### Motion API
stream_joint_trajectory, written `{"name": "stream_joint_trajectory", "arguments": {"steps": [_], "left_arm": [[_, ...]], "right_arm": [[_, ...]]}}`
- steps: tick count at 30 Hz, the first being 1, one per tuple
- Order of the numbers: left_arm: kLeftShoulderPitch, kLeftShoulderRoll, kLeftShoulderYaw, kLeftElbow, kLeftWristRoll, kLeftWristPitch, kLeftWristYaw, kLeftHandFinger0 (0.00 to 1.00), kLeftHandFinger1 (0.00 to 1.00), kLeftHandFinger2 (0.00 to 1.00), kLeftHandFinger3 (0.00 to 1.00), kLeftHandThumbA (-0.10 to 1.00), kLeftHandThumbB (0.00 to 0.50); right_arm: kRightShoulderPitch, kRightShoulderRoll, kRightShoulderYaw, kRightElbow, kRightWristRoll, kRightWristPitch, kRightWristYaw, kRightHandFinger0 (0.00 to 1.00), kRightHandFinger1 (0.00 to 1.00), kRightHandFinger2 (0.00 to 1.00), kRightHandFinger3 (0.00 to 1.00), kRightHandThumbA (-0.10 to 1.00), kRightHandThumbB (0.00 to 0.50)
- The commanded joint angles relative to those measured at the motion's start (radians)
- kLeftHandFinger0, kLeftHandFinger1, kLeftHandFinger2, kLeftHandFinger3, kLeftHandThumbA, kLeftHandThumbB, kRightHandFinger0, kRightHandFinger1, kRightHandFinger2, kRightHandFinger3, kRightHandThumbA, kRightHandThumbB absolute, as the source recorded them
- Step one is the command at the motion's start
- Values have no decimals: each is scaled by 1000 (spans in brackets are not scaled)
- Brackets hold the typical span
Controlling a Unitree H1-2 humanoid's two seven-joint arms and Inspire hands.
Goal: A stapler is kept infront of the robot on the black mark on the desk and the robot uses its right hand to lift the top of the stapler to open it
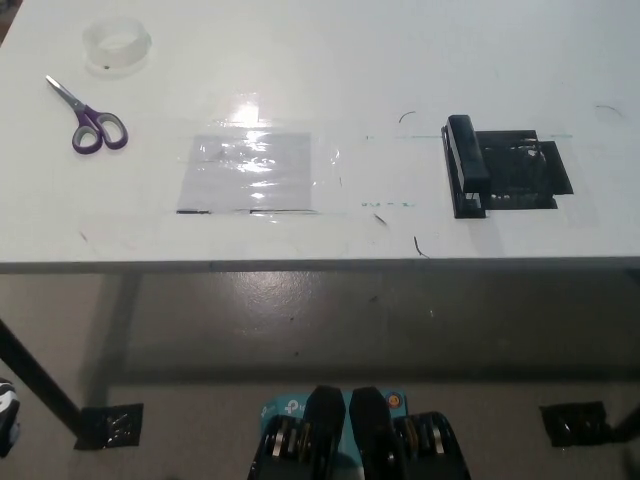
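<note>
On the white surface (pixel 330 230) a closed black stapler (pixel 466 165) lies at the black mark's (pixel 525 170) left edge — neither hand's state can be told.

A black stapler (pixel 467 166) lies closed toward the right end of the white surface (pixel 330 70), resting on the left edge of a black mark (pixel 525 168) and running from front to back. Near the middle sits a grey patch (pixel 248 172) under shiny clear tape. Purple-handled scissors (pixel 88 119) lie by the left edge, blades pointing to the far left corner, with a roll of clear tape (pixel 117 44) just beyond them (near the far edge). A sliver of the white left hand (pixel 6 415) shows at the lower left, below the surface.
</note>
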Motion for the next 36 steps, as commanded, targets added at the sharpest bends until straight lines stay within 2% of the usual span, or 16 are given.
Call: {"name": "stream_joint_trajectory", "arguments": {"steps": [1, 2, 8, 9, 10, 14, 17, 23, 26, 29, 30, 31, 32, 34, 35, 36], "left_arm": [[2, 15, 9, -39, -7, -2, 6, 0, 0, 0, 81, -100, 471], [2, 12, 13, -40, -18, 0, 4, 0, 0, 0, 64, -100, 471], [13, 11, 16, -40, -17, -9, 3, 0, 0, 0, 50, -100, 458], [16, 11, 16, -40, -15, -12, 3, 0, 0, 0, 40, -100, 450], [17, 12, 16, -42, -14, -9, 4, 0, 0, 0, 39, -100, 449], [17, 14, 22, -48, -28, 7, 1, 0, 0, 0, 55, -100, 456], [17, 13, 23, -47, -33, 1, -1, 0, 0, 0, 53, -100, 485], [20, 11, 12, -36, -10, -6, 9, 0, 0, 0, 45, -100, 486], [20, 8, 14, -45, -21, 9, 8, 0, 0, 0, 60, -100, 462], [25, 6, 14, -39, -18, -2, 8, 0, 0, 0, 60, -100, 469], [25, 7, 14, -38, -17, 2, 9, 0, 0, 0, 59, -100, 479], [25, 8, 13, -37, -16, 3, 7, 0, 0, 0, 61, -100, 473], [27, 10, 10, -36, -11, -7, 5, 0, 0, 0, 49, -100, 474], [24, 3, 19, -42, -29, 19, 12, 0, 0, 0, 43, -100, 490], [24, 2, 19, -41, -29, 13, 11, 0, 0, 0, 29, -100, 481], [25, 2, 18, -42, -27, 10, 11, 0, 0, 0, 22, -100, 481]], "right_arm": [[-14, 19, -4, -112, 61, 94, -9, 0, 0, 0, 0, 271, 450], [-17, 31, 13, -163, 63, 132, -5, 0, 0, 0, 0, 229, 500], [-53, 47, 70, -257, 69, 217, 16, 0, 0, 0, 0, 126, 500], [-82, 37, 99, -273, 75, 244, 39, 0, 0, 0, 0, 229, 500], [-94, 33, 110, -280, 79, 261, 47, 0, 0, 0, 0, 263, 500], [-154, 19, 158, -293, 97, 284, 84, 0, 0, 0, 0, 297, 500], [-223, 18, 186, -295, 100, 330, 84, 0, 0, 0, 0, 247, 500], [-324, 61, 208, -255, 150, 368, 51, 0, 0, 0, 0, 156, 500], [-343, 101, 223, -230, 180, 368, 35, 0, 0, 0, 33, 195, 500], [-348, 110, 238, -216, 202, 368, 31, 0, 0, 0, 59, 221, 494], [-349, 118, 239, -209, 217, 368, 27, 0, 0, 7, 116, 252, 473], [-349, 132, 241, -198, 239, 368, 16, 0, 0, 1, 182, 277, 412], [-349, 139, 246, -189, 266, 368, 2, 0, 0, 10, 239, 303, 319], [-350, 150, 252, -180, 312, 368, -39, 0, 0, 19, 267, 307, 265], [-349, 160, 254, -175, 335, 368, -67, 0, 0, 36, 301, 338, 203], [-346, 174, 253, -167, 370, 368, -95, 0, 11, 99, 380, 428, 118]]}}
